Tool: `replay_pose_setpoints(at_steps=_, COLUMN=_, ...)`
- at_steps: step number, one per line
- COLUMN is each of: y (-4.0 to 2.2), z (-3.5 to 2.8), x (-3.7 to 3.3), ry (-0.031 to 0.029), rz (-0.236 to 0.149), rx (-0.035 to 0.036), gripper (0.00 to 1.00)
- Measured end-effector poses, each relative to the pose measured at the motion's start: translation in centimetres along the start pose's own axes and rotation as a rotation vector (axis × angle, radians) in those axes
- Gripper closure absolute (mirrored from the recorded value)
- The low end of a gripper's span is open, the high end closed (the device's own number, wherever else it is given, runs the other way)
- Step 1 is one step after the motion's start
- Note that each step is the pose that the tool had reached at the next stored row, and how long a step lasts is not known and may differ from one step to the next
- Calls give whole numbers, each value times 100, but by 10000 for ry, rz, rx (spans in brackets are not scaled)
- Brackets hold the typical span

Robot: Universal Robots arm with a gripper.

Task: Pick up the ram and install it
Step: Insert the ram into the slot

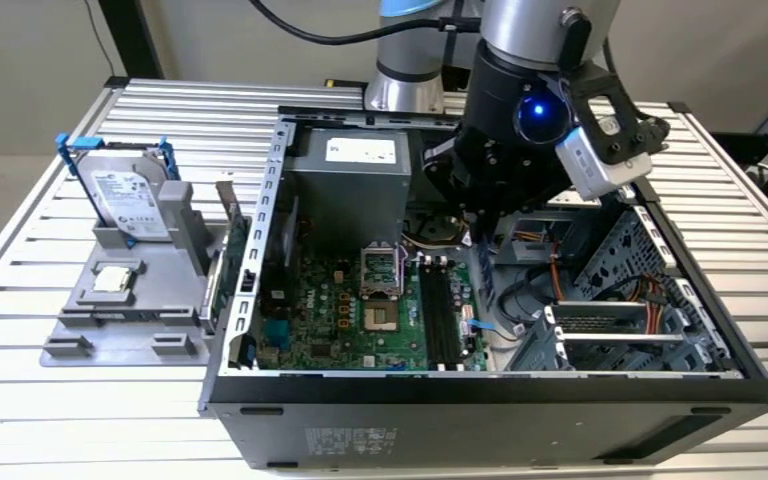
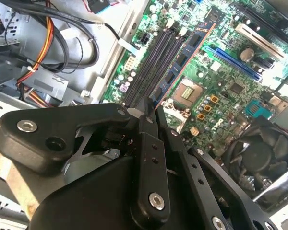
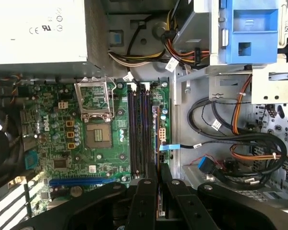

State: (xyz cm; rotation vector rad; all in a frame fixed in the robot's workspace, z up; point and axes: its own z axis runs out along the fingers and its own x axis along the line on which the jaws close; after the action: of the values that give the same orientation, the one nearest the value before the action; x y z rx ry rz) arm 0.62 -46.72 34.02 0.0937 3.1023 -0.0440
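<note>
Gripping the thin, dark blue-green ram stick [image 2: 185, 60] by its middle in the black tool [image 2: 151, 109], fingers closed onto it, lengthwise over the long black memory slots [image 3: 138, 129] of the green motherboard [image 3: 105, 158]. Best kept level and parallel to one slot, with even pressure along the top edge.

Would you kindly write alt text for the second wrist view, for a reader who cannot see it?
The gripper holds the ram, a thin dark-blue stick, over the green motherboard, close to its dark memory slots. A processor socket and a black fan lie nearby, with bundled cables on the slots' other side.
</note>
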Motion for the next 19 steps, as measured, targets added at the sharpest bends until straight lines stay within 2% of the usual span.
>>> replay_pose_setpoints(at_steps=2, y=1, z=30, x=-1, ry=-1, rz=-2, rx=21, gripper=100)
replay_pose_setpoints(at_steps=5, y=2, z=70, x=-2, ry=-6, rz=-6, rx=107, gripper=100)
replay_pose_setpoints(at_steps=7, y=4, z=105, x=-19, ry=-1, rz=-6, rx=110, gripper=100)
replay_pose_setpoints(at_steps=11, y=12, z=157, x=-112, ry=58, rz=-61, rx=110, gripper=100)
replay_pose_setpoints(at_steps=13, y=12, z=176, x=-116, ry=62, rz=-168, rx=105, gripper=100)
replay_pose_setpoints(at_steps=16, y=13, z=198, x=-115, ry=54, rz=-462, rx=59, gripper=100)
replay_pose_setpoints(at_steps=19, y=16, z=248, x=-98, ry=55, rz=-460, rx=58, gripper=100)
